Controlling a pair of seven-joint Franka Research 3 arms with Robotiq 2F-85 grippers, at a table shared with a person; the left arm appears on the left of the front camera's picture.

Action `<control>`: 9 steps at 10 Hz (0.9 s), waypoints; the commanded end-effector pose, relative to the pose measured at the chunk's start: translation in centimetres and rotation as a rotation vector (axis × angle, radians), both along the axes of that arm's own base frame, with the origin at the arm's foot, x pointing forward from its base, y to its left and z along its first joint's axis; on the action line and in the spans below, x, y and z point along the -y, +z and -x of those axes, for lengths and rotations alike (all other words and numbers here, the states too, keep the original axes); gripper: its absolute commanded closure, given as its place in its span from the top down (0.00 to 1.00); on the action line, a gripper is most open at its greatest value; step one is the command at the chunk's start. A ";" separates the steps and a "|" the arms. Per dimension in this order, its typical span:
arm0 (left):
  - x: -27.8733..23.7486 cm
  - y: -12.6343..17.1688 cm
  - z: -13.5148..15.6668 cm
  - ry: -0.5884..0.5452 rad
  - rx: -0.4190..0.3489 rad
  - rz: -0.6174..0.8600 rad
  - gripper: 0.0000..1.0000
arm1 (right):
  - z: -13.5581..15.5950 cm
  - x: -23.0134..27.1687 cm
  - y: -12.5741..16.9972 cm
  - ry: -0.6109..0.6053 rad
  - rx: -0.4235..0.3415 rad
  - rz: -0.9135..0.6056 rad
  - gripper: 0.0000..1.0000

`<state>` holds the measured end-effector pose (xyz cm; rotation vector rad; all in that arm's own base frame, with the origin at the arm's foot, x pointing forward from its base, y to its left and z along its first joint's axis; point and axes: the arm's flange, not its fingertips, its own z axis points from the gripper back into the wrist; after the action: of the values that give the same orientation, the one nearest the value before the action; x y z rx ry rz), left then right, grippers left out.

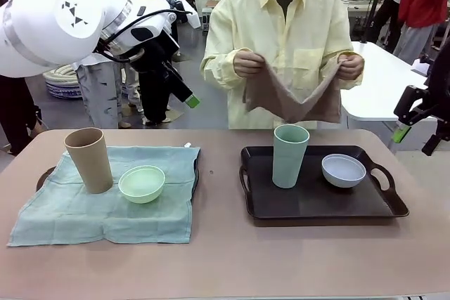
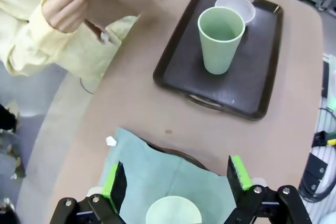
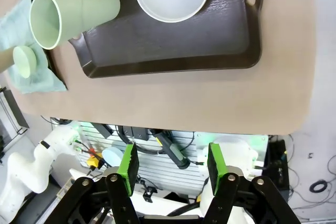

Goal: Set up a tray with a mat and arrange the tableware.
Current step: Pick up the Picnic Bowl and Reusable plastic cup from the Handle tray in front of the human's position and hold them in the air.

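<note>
My left end effector (image 1: 184, 96) hangs up in the air over the left side of the counter (image 1: 225, 258). Its two fingers are wide apart and nothing is between them. My right end effector (image 3: 172, 162) is off past the right end of the counter. Its fingers are apart too, and it holds nothing.

On the left lies a green mat (image 1: 105, 209), spread out flat. A dark rim peeks out from under it. The tan cup (image 1: 89, 160) stands on the mat, and the green bowl (image 1: 141, 183) sits just beside it, on the mat too.

On the right is a black tray (image 1: 316, 205) with handles. The green cup (image 1: 290, 155) stands on the tray, and the white bowl (image 1: 344, 170) sits near it, closer to the right handle.

Across the counter, a person (image 1: 295, 26) in a yellow shirt holds up a brown cloth (image 1: 292, 96), above the black tray.
</note>
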<state>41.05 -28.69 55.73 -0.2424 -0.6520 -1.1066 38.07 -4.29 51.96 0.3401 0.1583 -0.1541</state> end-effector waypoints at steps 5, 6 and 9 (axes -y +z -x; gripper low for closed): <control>6.3 0.1 -7.4 -0.368 -0.027 0.015 1.00 | -6.2 -2.3 -2.2 0.002 -0.064 0.018 0.70; 7.2 -1.0 -8.3 -0.437 -0.006 0.017 1.00 | -7.2 -2.7 -3.2 0.004 -0.070 0.028 0.70; 10.0 -5.5 -10.4 -0.618 -0.042 0.056 1.00 | -9.6 -3.9 -6.3 0.060 -0.071 0.093 0.70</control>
<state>50.52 -38.73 50.80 -0.4766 -0.5974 -1.6141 46.95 -0.79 45.91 0.2827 0.2341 -0.1157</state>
